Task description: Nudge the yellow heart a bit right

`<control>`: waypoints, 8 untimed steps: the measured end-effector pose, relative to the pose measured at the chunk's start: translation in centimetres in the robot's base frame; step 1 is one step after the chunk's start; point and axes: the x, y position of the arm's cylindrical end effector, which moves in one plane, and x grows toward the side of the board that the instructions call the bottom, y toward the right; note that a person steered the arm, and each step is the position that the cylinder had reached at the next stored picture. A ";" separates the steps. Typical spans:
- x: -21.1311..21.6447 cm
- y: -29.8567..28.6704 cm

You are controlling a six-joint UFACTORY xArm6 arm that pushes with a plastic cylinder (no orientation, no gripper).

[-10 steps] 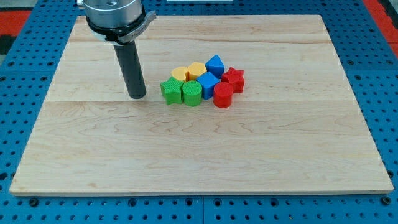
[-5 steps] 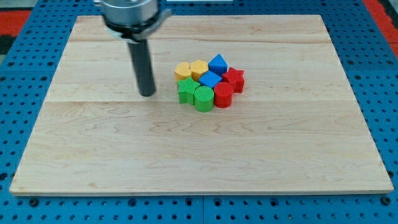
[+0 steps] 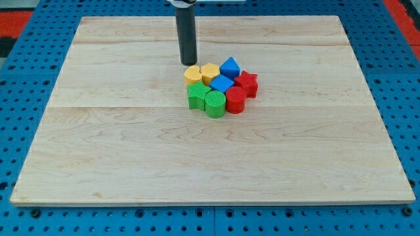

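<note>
The yellow heart (image 3: 193,74) sits at the upper left of a tight cluster of blocks near the board's middle. It touches a yellow hexagon (image 3: 210,72) on its right and a green star-like block (image 3: 196,96) below it. My tip (image 3: 189,63) stands just behind the heart's far edge, very close to it or touching. The rod rises straight up out of the view's top.
The cluster also holds a green cylinder (image 3: 214,103), a blue cube (image 3: 222,83), a blue triangular block (image 3: 229,67), a red star (image 3: 247,82) and a red cylinder (image 3: 235,100). All rest on the wooden board (image 3: 118,164), which lies on a blue pegboard.
My tip first moved right, pushing the green and yellow blocks tighter into the cluster. It then moved toward the board's far edge and right to just behind the yellow heart.
</note>
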 end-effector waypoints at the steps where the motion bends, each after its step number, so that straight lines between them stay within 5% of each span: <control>1: 0.0 -0.2; 8: 4.8 -2.6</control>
